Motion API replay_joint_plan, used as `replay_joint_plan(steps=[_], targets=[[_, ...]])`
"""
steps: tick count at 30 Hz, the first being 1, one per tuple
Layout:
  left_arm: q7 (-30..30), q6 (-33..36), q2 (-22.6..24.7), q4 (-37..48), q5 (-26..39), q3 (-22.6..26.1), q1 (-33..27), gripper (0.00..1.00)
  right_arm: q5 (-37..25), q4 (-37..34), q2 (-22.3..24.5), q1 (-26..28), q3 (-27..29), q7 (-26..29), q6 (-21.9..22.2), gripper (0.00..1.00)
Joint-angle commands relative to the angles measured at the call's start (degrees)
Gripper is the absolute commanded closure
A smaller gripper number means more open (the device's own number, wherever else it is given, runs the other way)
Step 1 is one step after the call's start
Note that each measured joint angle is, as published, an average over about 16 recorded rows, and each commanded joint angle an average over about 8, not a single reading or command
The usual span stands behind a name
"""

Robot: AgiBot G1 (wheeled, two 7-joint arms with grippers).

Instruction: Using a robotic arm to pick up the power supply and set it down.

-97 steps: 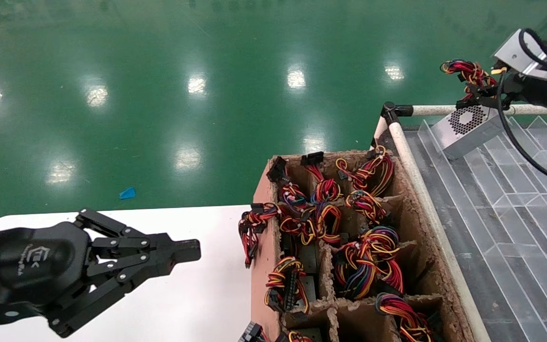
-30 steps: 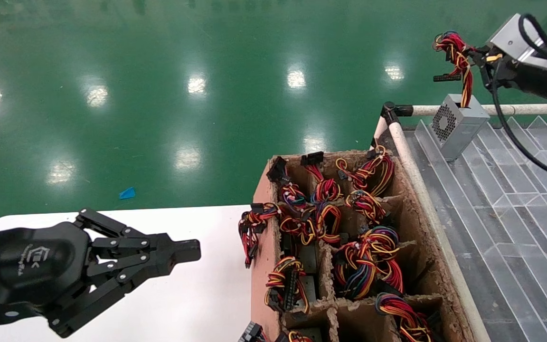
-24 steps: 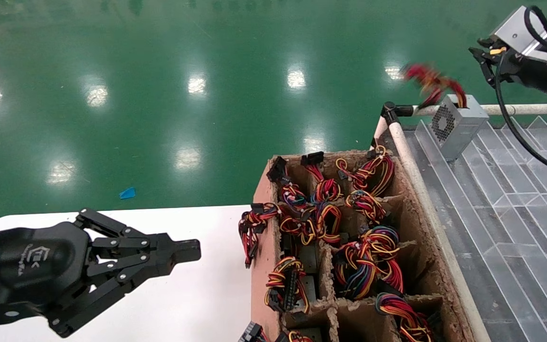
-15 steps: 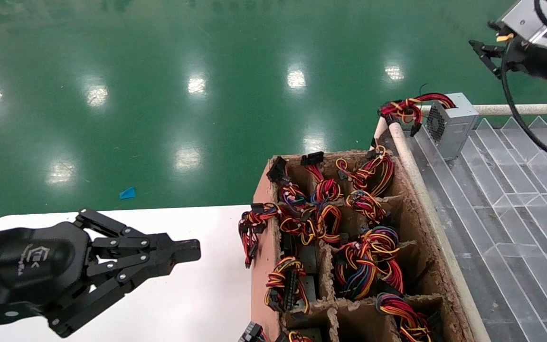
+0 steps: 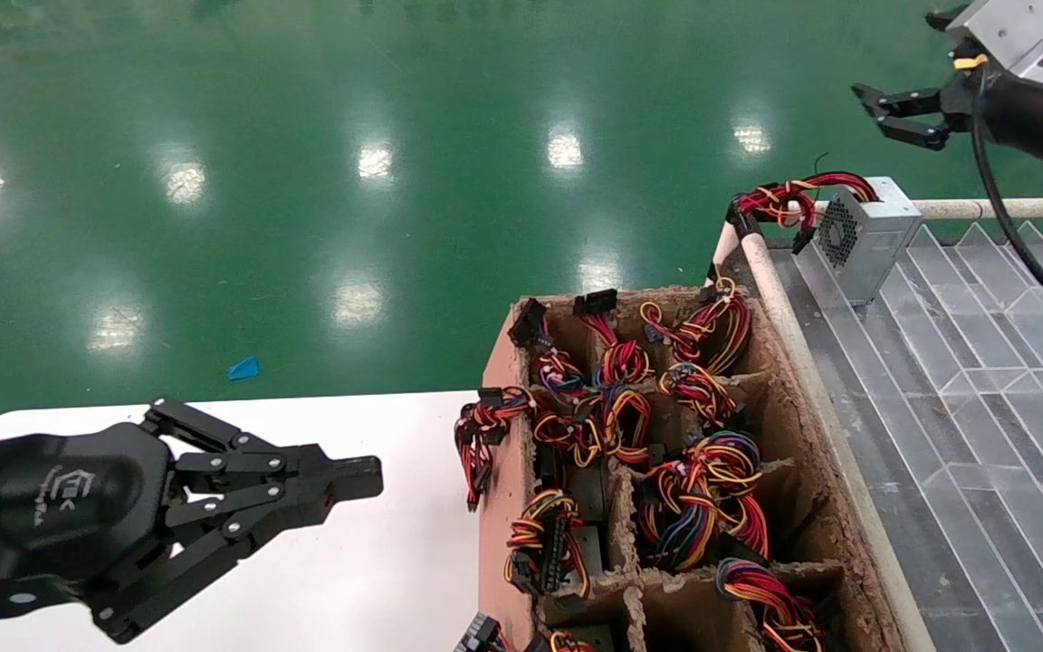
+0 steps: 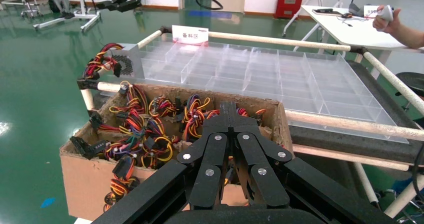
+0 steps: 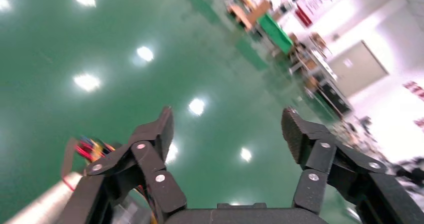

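The power supply [image 5: 873,237], a small silver box with a round fan grille, stands in the far left corner of the clear divided tray [image 5: 983,380]. Its red, yellow and black wires [image 5: 779,201] drape over the tray's corner post. The left wrist view also shows the power supply [image 6: 128,63]. The robotic arm's right gripper [image 5: 875,113] hovers open and empty above and just beyond the box; in its wrist view the right gripper [image 7: 227,126] has its fingers spread wide over green floor. My left gripper [image 5: 368,475] stays parked over the white table, and the left wrist view shows this left gripper [image 6: 228,106] shut.
A brown pulp crate [image 5: 793,426] with compartments full of wired supplies sits between the white table [image 5: 395,561] and the tray. White pipe rails [image 5: 802,353] frame the tray. Green floor [image 5: 349,163] lies beyond.
The right gripper let go of the wire bundle, which dropped over the tray corner, and rose away open. The power supply now rests upright in the tray. The left arm stayed still.
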Motion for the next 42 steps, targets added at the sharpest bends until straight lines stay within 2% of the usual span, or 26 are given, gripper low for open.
replay_joint_plan(steps=[1,9,42], targets=[[0.0,0.0,0.0,0.0,0.0,0.0,0.0,0.99,0.97,2.34,0.68,-1.61,0.37,1.87,-1.5,0.0],[0.0,0.0,0.0,0.0,0.0,0.0,0.0,0.0,5.0,12.08,3.51,-8.28,1.91,9.62,-7.73,0.0],[0.0,0.0,0.0,0.0,0.0,0.0,0.0,0.0,21.43,51.76,15.04,-35.47,8.2,41.23,-33.13,0.0]])
